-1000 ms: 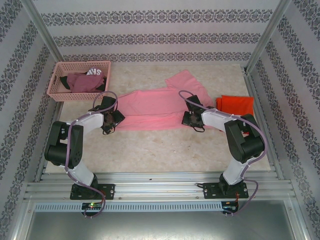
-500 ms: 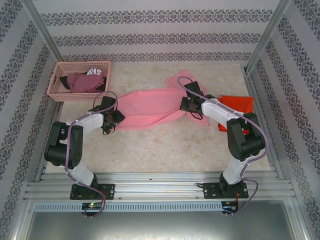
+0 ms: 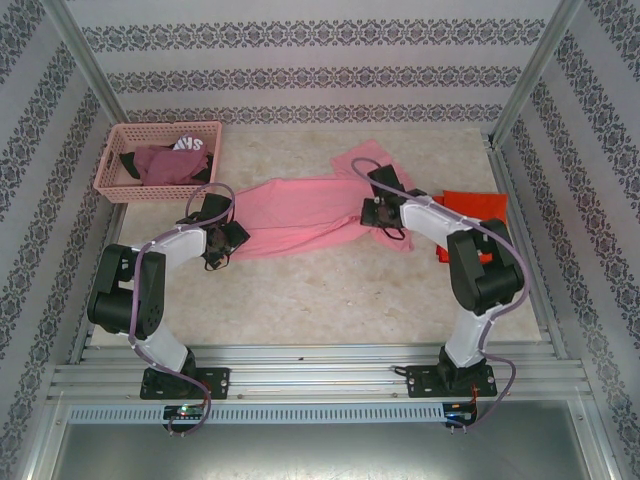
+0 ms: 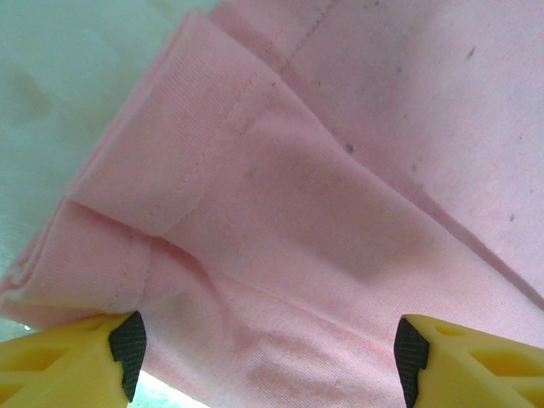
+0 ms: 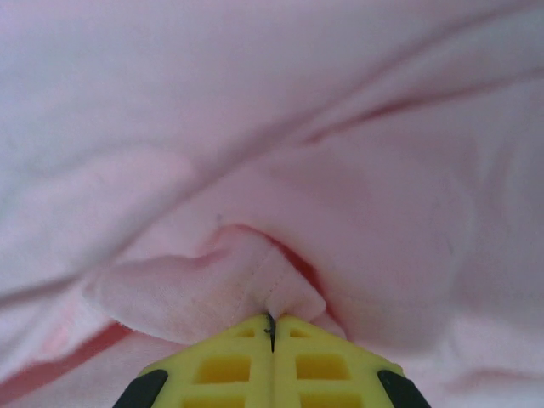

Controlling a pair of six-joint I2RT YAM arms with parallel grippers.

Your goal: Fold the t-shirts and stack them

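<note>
Top external view: salmon-pink t-shirt [image 3: 300,212] lay stretched flat on the table [image 3: 330,295], with one sleeve sticking out toward the far side at its right end. All positions below were noted relative to this shirt.

- Left gripper [image 3: 230,240] sat at the shirt's left end, on its near corner.
- Right gripper [image 3: 374,212] sat at the shirt's right end, just below the projecting sleeve.
- Orange-red t-shirt [image 3: 478,205] lay as a flat folded patch just beyond the pink shirt's right end, partly covered by the right arm. Whether the two shirts touched could not be made out.
- Basket [image 3: 112,178] stood close by the shirt's left end, toward the far side, holding a maroon garment [image 3: 165,165] with dark cloth and a bit of white print.

Left wrist view: jaws stood wide apart, one yellow finger at each lower corner of the picture. Folded pink layers with a stitched hem lay between and beyond them. Neither pad was seen pressing on the cloth, so nothing was held. Pale table surface showed beside the hem, at the shirt's outer edge.

Right wrist view: the two yellow fingers were pressed fully together, and a small pinch of pink hem rose out of the seam between them. The claw was closed on the pink shirt. Cloth around the pinch was gathered into soft wrinkles.
</note>
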